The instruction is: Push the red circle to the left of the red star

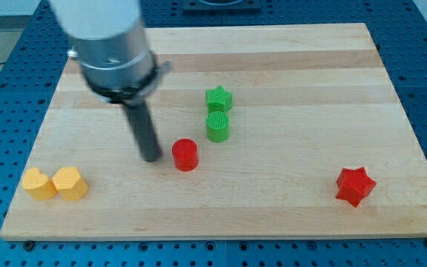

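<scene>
My tip [152,158] rests on the desk [288,59], just to the view's left of the red circle [185,155], very near it; I cannot tell if they touch. The rod has nothing to grasp with. The red star [355,185] lies far to the view's right of my tip, slightly lower. A green star [219,99] and a green cylinder [218,127] stand up and right of my tip, two yellow blocks [54,183] down-left.

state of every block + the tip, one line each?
my tip: on the board, just at the view's left of the red circle, small gap showing
red circle: upright, far to the view's left of the red star
red star: alone, near the view's bottom right
green star: touching the green cylinder below it
green cylinder: upright
two yellow blocks: side by side, touching, the view's bottom left
</scene>
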Robot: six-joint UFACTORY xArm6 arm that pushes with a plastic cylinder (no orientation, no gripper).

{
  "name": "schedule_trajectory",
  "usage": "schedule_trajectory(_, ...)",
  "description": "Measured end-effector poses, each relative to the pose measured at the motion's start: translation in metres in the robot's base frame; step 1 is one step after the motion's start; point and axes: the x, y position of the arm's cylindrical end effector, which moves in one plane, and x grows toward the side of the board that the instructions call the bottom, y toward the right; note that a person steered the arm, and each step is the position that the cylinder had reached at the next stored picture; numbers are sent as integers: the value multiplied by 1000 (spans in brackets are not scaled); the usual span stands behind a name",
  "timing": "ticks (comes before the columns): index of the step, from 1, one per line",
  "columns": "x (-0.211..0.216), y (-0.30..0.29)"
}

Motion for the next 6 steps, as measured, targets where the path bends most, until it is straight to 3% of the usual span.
schedule_trajectory(1,34,122)
schedule_trajectory(2,50,160)
schedule_trajectory(3,36,84)
schedule_trajectory(4,-13,117)
schedule_trajectory(5,7,161)
schedule_trajectory(6,36,167)
